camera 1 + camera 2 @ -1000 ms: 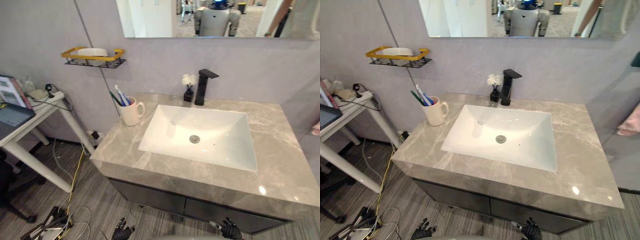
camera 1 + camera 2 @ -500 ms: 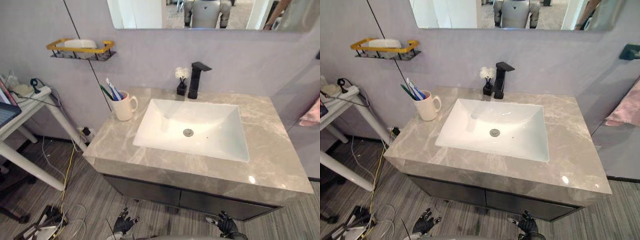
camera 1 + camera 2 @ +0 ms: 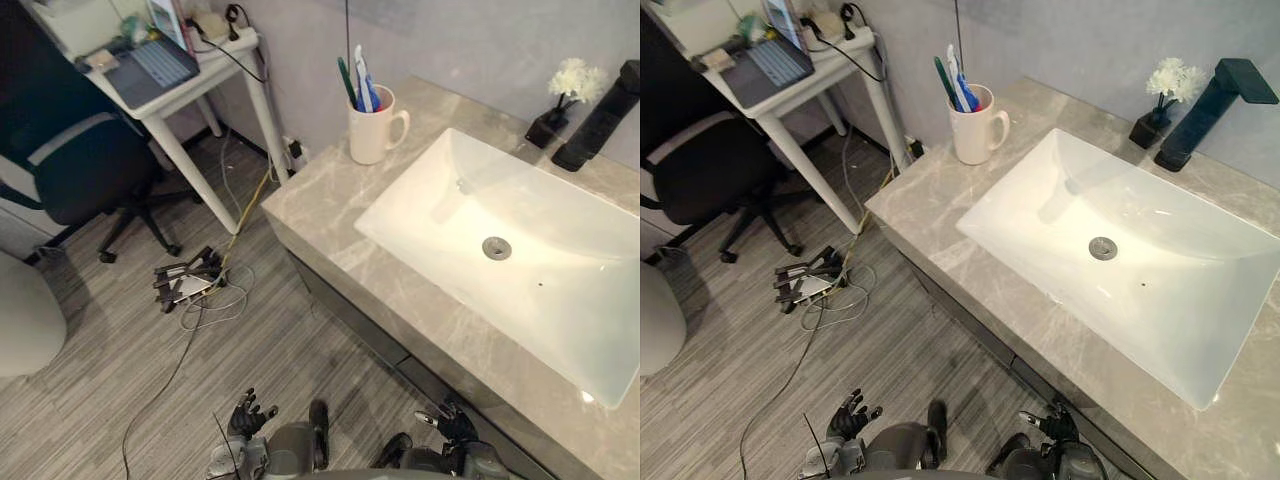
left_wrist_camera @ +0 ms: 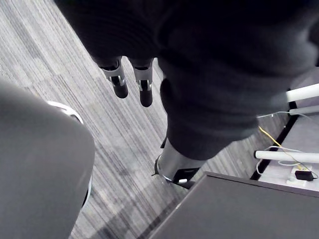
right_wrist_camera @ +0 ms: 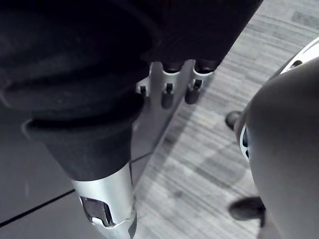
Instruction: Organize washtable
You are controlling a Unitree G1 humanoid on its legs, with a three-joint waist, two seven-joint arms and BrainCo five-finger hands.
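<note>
Grey marble is spreading across the bench ahead of me, with the white basin sunk into it and striped grey floor running below.

Both arms are hanging low at 6 o'clock in the head view, clear of the bench. The left robot hand is sitting at about 7 o'clock and the right robot hand at about 5. In their wrist views the left fingers and right fingers are dangling straight and relaxed, holding nothing.

The things I am judging as the task's own are all on the bench. The cream mug is standing upright at 10 o'clock of the basin, with toothbrushes leaning in it. The small black vase of white flowers is standing at 1 o'clock of the basin, just beside the black faucet.

I am expecting the mug to be stiff, glazed and slick, fairly weighty and breakable. Its handle is pointing towards 3 o'clock, so I am planning to wrap the body from the open side or hook that handle, keeping it level so the light, loose toothbrushes are not tipping out. The vase is looking small and top-heavy, so I am favouring a low pinch on its dark base, away from the soft blooms.
</note>
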